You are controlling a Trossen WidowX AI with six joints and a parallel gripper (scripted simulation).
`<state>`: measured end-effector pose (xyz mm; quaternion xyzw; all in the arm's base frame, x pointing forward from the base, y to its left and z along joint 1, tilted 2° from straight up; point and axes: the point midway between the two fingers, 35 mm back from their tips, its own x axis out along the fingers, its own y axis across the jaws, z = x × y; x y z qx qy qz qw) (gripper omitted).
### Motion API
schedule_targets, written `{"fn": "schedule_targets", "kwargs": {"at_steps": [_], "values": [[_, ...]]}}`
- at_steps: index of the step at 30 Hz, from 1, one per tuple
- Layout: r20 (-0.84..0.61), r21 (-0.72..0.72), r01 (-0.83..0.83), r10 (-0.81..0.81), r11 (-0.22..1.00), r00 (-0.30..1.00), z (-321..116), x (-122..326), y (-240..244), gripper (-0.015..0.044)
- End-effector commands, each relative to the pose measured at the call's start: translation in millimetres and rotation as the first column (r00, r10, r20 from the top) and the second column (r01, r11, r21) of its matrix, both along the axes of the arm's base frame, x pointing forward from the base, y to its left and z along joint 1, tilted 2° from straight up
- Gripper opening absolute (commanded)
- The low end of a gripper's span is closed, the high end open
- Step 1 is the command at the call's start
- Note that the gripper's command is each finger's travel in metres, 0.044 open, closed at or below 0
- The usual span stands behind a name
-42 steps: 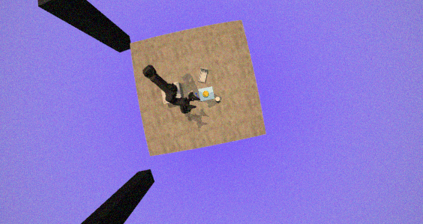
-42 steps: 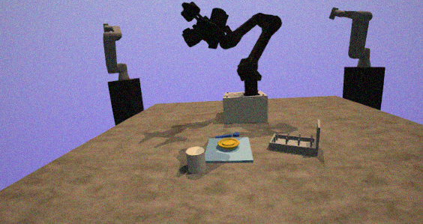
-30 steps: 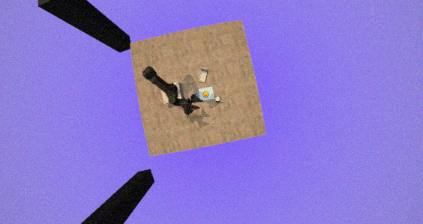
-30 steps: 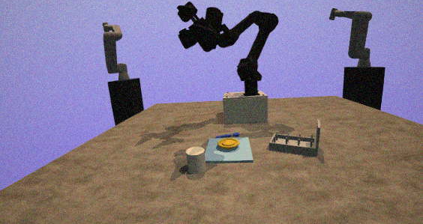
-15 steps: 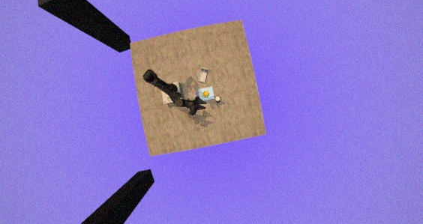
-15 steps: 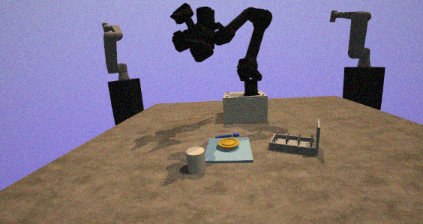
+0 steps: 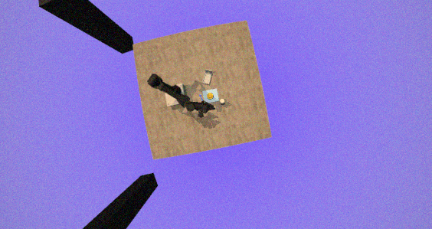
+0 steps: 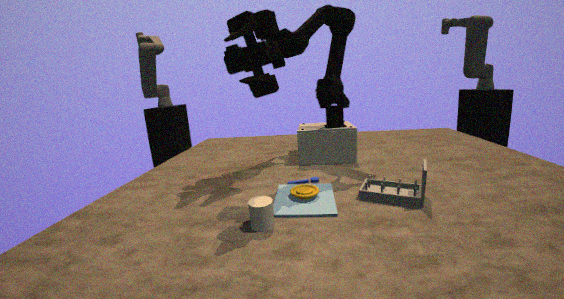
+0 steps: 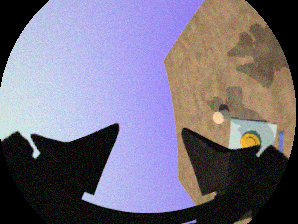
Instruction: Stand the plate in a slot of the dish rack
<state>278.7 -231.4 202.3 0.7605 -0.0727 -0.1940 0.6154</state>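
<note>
The yellow plate point(image 7: 210, 96) point(image 8: 304, 191) point(image 9: 250, 141) lies flat on a light blue mat point(image 8: 285, 209) point(image 9: 239, 128). The grey dish rack point(image 7: 207, 77) point(image 8: 392, 199) stands on the table, to the right of the mat in the exterior view, with several short posts and a taller upright panel at its right end. It does not show in the wrist view. My gripper point(image 8: 233, 60) point(image 9: 150, 128) is open and empty, high above the table and well away from the plate. The wrist view looks past the table's edge between the fingertips.
A pale cup point(image 7: 222, 101) point(image 8: 261, 217) point(image 9: 218, 118) stands upright at the mat's near left corner in the exterior view. A blue utensil point(image 8: 303, 181) point(image 9: 281, 142) lies behind the mat, by its edge. The arm's grey base block point(image 8: 327, 147) stands farther back.
</note>
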Motion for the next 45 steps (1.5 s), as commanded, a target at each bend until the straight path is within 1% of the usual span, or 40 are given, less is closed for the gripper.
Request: {"fn": "schedule_targets", "kwargs": {"at_steps": [1, 12, 23, 35, 45], "values": [[-0.071, -0.033, -0.019, 0.016, 0.999, 0.997, -11.2, 6.1, 0.1, 0.04], [-0.293, -0.134, -0.126, 0.082, 0.983, 0.953, -45.3, 21.8, 5.1, 0.04], [-0.51, -0.201, -0.293, 0.155, 0.935, 0.846, -79.6, 33.0, 15.1, 0.04], [-0.717, -0.212, -0.52, 0.229, 0.827, 0.658, -115.6, 39.3, 30.9, 0.04], [-0.852, -0.151, -0.719, 0.28, 0.678, 0.443, -145.5, 39.0, 49.4, 0.04]]}}
